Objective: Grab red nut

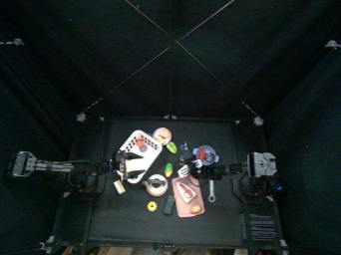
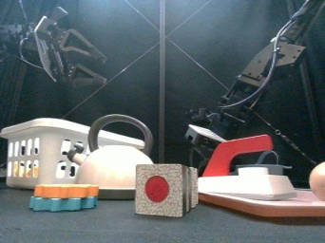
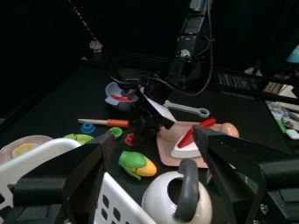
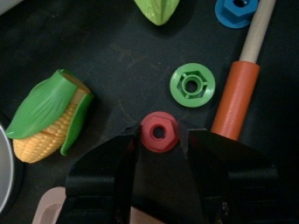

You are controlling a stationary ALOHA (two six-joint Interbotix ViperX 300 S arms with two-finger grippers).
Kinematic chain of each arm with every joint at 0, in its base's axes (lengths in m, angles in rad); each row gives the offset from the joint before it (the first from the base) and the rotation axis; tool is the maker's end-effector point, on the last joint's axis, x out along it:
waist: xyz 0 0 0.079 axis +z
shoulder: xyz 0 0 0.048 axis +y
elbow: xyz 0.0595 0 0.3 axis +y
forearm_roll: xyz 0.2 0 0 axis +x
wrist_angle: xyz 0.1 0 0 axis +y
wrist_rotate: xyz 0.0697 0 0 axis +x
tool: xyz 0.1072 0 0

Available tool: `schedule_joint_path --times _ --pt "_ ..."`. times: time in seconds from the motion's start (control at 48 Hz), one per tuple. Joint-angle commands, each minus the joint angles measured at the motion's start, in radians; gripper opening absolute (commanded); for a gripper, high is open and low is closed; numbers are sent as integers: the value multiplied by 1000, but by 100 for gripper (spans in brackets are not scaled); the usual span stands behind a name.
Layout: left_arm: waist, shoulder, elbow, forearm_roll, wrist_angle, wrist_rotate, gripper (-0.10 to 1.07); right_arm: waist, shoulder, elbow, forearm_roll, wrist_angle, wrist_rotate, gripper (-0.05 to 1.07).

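My right gripper (image 4: 160, 156) stands with its jaws spread wide, holding nothing, and the red nut (image 4: 158, 130) lies on the black table (image 4: 105, 52) right at the mouth of the gap between the fingertips (image 4: 121, 150); I can't say if either tip touches it. From the nut, a green nut (image 4: 191, 83) sits at about one o'clock, near it. An orange handle (image 4: 240, 90) runs just beside both nuts at three o'clock. The corn cob (image 4: 47, 117) lies at nine o'clock, apart from the nut. A blue nut (image 4: 233, 10) sits far off at one o'clock. My left gripper (image 3: 158, 175) hangs raised above the white basket (image 3: 52, 166) and kettle (image 3: 176, 197), jaws apart and empty.
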State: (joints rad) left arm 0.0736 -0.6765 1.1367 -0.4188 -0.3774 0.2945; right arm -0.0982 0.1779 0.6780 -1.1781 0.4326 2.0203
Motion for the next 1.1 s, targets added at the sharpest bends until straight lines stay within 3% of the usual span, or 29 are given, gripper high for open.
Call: schedule_joint_path --times 0.0,0.375,0.667,1.083 --pt "2 0 -12 2 -8 2 103 -3 -17 -8 -2 0 0 77" --pt "2 0 -12 0 -6 2 103 2 -15 -11 -2 2 0 76" --pt "2 0 -12 0 -8 2 103 0 -14 -11 -2 3 0 66" --pt "2 0 -12 0 -6 2 103 2 -21 -17 -3 3 0 66"
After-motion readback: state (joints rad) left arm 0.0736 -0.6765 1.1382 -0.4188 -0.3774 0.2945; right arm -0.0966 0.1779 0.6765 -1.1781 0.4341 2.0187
